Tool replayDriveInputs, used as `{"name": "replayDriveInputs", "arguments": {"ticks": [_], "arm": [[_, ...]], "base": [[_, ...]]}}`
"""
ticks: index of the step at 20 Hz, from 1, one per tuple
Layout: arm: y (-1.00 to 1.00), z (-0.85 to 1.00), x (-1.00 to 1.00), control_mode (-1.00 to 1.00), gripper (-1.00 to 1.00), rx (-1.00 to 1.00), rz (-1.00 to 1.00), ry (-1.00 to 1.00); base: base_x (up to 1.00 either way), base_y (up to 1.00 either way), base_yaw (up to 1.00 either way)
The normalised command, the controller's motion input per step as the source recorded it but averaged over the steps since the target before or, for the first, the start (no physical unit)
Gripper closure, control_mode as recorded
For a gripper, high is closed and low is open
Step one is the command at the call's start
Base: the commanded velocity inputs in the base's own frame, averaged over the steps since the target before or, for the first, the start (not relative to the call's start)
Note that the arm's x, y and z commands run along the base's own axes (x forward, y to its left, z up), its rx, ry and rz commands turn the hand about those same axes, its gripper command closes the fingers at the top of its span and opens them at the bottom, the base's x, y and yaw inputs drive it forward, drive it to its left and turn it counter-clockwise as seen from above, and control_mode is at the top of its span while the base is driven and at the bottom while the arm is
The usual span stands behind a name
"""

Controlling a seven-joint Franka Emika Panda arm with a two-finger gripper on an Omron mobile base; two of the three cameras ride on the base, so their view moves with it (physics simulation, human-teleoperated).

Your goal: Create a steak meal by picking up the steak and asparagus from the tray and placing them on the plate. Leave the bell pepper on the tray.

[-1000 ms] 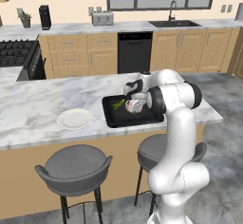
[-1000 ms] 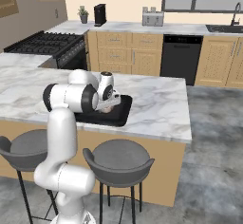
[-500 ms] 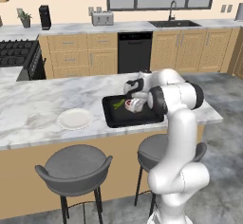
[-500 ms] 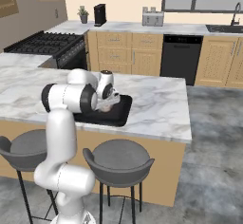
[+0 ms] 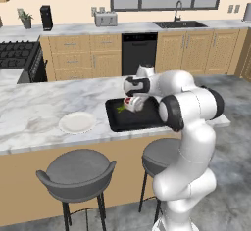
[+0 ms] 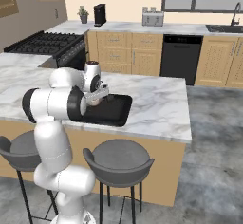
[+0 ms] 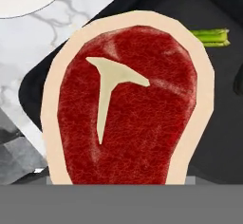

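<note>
Your fingers sit low over the left part of the tray, and the steak lies right in front of them, so close that its pale fat rim reaches down to where the tips should rise. You cannot tell from here whether the fingers are spread or pinching the meat: the slab hides them.

The steak is over the tray's left-middle part, probably because it is the first item to carry across. Beyond the steak, off to the far side of the fingers, the asparagus rests on the black tray floor. A dark lump at the tray's edge past it may be the bell pepper; it is too dim to confirm.

The plate waits on the counter, apart from the tray, on the side you must swing toward.
</note>
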Motion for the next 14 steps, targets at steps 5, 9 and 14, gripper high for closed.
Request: {"name": "replayDriveInputs", "arguments": {"ticks": [5,9,14], "arm": [[0.58,0.52,-0.34,-1.0,1.0,0.0,0.02,0.0],[0.72,0.24,-0.23,-1.0,1.0,0.0,0.07,0.03],[0.86,0.01,-0.05,-1.0,1.0,0.0,0.09,0.06]], "base": [[0.0,0.0,0.0],[0.0,0.0,0.0],[0.0,0.0,0.0]]}}
